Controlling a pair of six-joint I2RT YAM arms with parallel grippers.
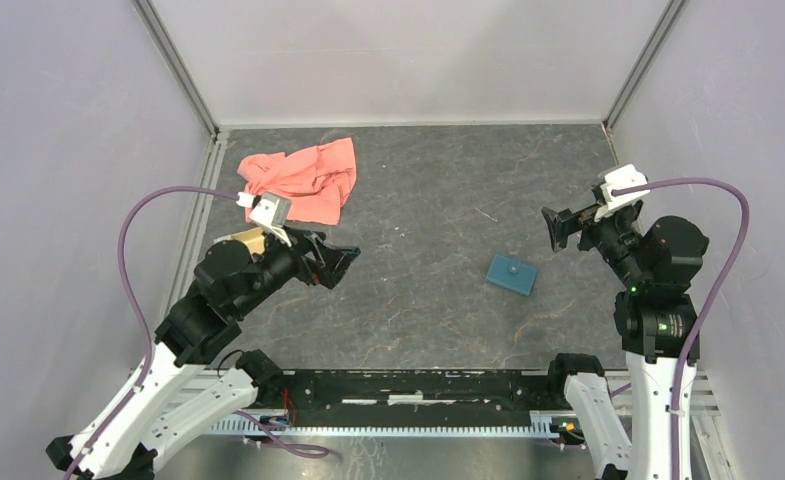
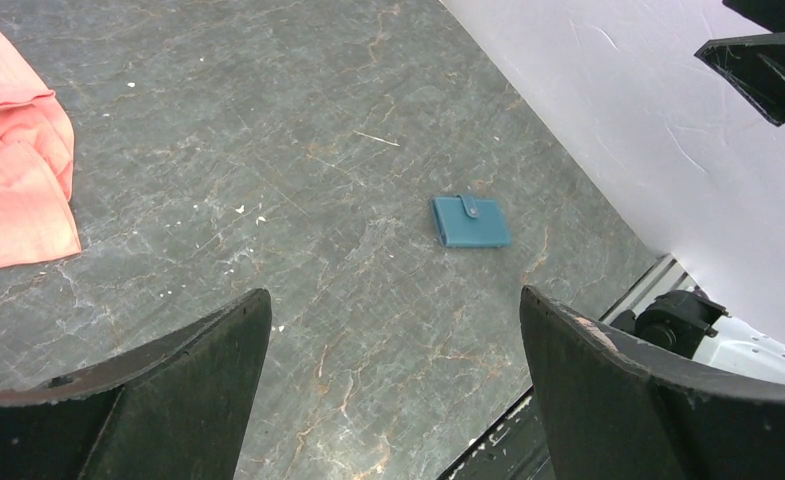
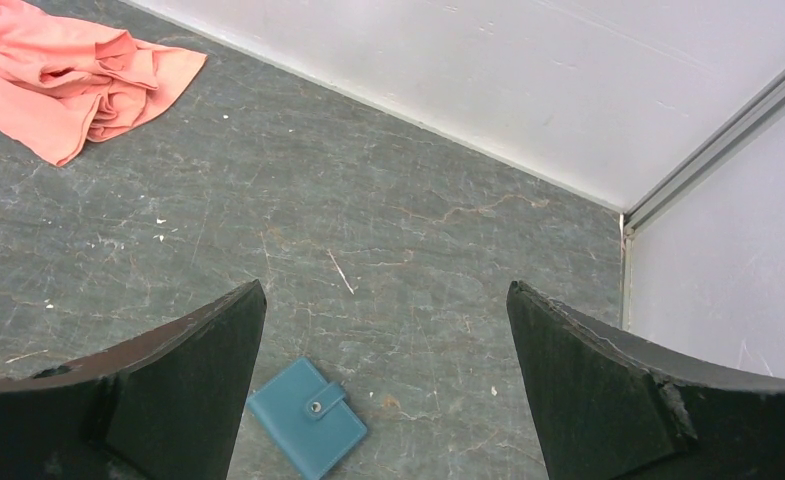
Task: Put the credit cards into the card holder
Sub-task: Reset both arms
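Grey stone-patterned table [image 1: 418, 330], pale walls on three sides. Teal holder [image 1: 512, 274] lies flat right of centre, flap snapped shut over its stud — seen closed in both wrist views [image 2: 470, 221] [image 3: 308, 414]. No cards in sight anywhere on the bare surface. Pink cloth [image 1: 305, 178] bunched at the far left, well apart from the holder.

Left gripper [image 1: 336, 262] hangs above the table near the cloth, jaws spread wide, nothing between them. Right gripper [image 1: 556, 228] likewise raised and spread, empty, sitting just beyond the holder on its far right.

Reading of stage: fits two cases. Either the cards are already inside the shut holder, or they sit somewhere out of view — under the cloth folds is possible, not confirmed. The frames don't settle it.

Risks from here, as judgement:
- Holder is thin and flat on a hard surface. Any pinch from above may slip off its edges and skate it across the table rather than lift it.
- The snap flap needs one arm bracing while the other works it; a one-armed pull would likely drag the whole holder.
- If cards lie under the cloth, lifting the fabric could fling or scatter them, possibly toward the left wall gap.
- Flat cards on stone are hard to get fingertips beneath — scraping or pushing them away is likely.
- Both arms converging on the holder risks finger collision.
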